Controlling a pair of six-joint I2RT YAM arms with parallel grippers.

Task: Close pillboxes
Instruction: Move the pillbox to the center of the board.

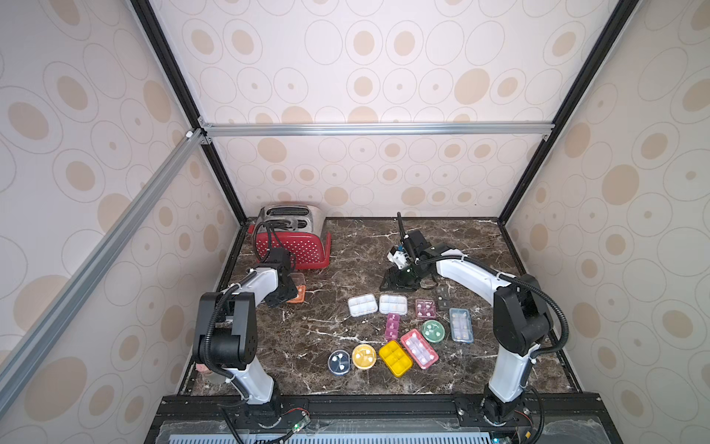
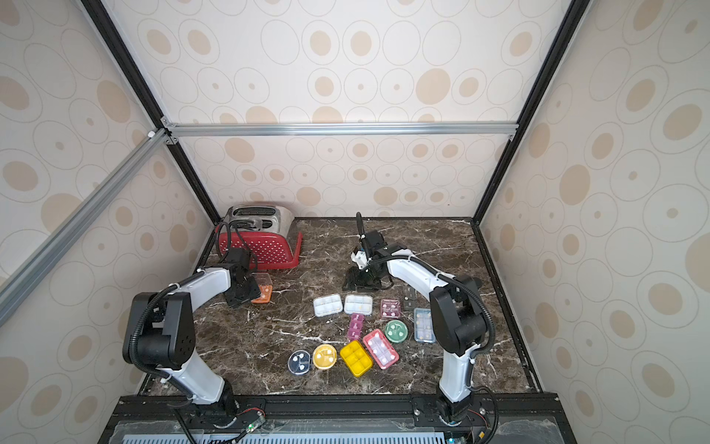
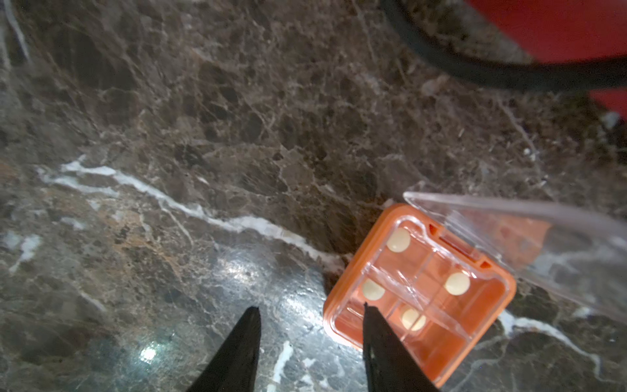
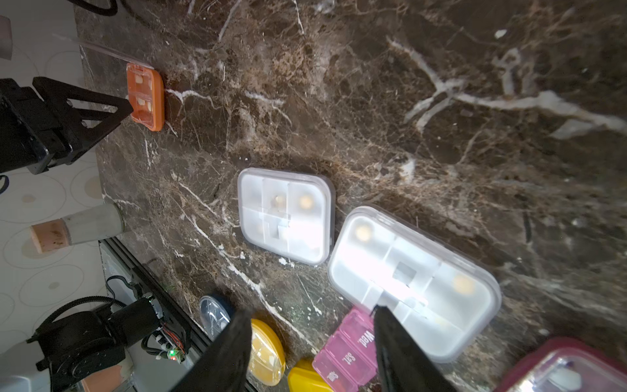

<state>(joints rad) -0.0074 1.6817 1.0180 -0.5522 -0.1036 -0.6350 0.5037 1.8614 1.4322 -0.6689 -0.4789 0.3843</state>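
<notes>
An orange pillbox (image 3: pixel 420 292) lies at the table's left with its clear lid (image 3: pixel 526 237) standing up; pale pills show in its compartments. My left gripper (image 3: pixel 311 307) is open low beside it, one fingertip over the box's near corner, nothing between the jaws. Both top views show that orange pillbox (image 1: pixel 296 295) (image 2: pixel 262 294) partly behind the left gripper (image 1: pixel 283 296). Several other pillboxes lie grouped at centre-right, among them two white ones (image 1: pixel 362 305) (image 1: pixel 392 304) with lids down. My right gripper (image 4: pixel 312 309) hangs open above them, holding nothing.
A red dotted toaster (image 1: pixel 292 238) stands at the back left, my left arm's black cable (image 3: pixel 475 68) running near the orange box. A cork-stoppered jar (image 4: pixel 78 225) sits at the front left edge. Patterned walls enclose the marble table (image 1: pixel 307 346).
</notes>
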